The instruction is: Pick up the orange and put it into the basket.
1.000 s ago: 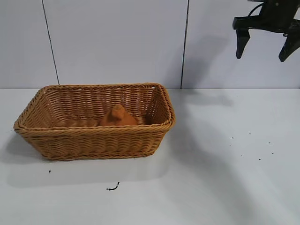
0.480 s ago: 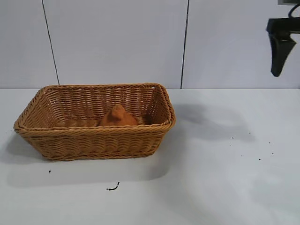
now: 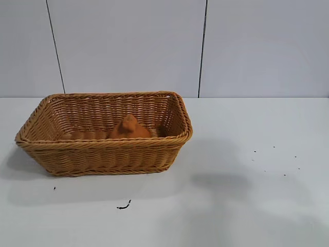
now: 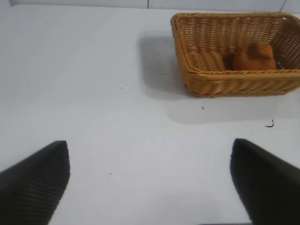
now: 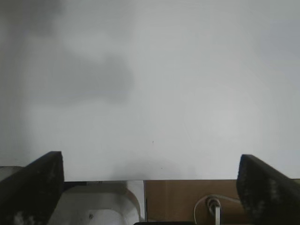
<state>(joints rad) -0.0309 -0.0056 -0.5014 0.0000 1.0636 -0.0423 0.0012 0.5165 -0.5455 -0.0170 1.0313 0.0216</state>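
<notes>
The orange (image 3: 129, 128), dull orange-brown with a knobby top, lies inside the tan wicker basket (image 3: 103, 154) at the table's left; both also show in the left wrist view, the orange (image 4: 253, 56) within the basket (image 4: 225, 84). My left gripper (image 4: 150, 183) is open and empty over bare table, well away from the basket. My right gripper (image 5: 150, 187) is open and empty above the table's edge. Neither arm shows in the exterior view.
A small dark scrap (image 3: 123, 206) lies on the white table in front of the basket, and tiny dark specks (image 3: 273, 159) dot the right side. A white wall with vertical seams stands behind. Beyond the table edge I see a brown floor and a cable (image 5: 211, 204).
The right gripper, seen high at the upper right a second ago, has moved off to the right and out of the exterior view. The orange and basket have not moved.
</notes>
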